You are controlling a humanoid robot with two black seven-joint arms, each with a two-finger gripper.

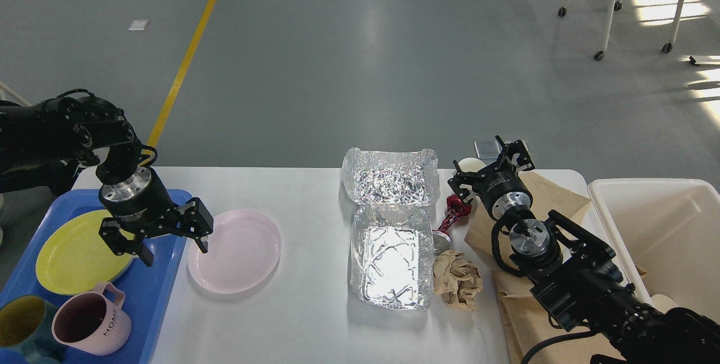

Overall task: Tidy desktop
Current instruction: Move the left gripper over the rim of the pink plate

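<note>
The white desktop (304,319) carries a pink plate (239,254), an open foil container (391,229), a crumpled brown paper ball (458,281), a red goblet lying on its side and brown paper sheets (545,195). My left gripper (173,249) hangs open over the blue tray's right edge, just left of the pink plate, holding nothing. My right gripper (488,168) stands open at the table's far edge, above the brown paper, empty.
A blue tray (163,291) at the left holds a yellow plate (70,251), a pink mug (90,324) and a green mug (19,324). A cream bin (658,223) stands at the right. A small cream cup (470,165) sits behind the right gripper.
</note>
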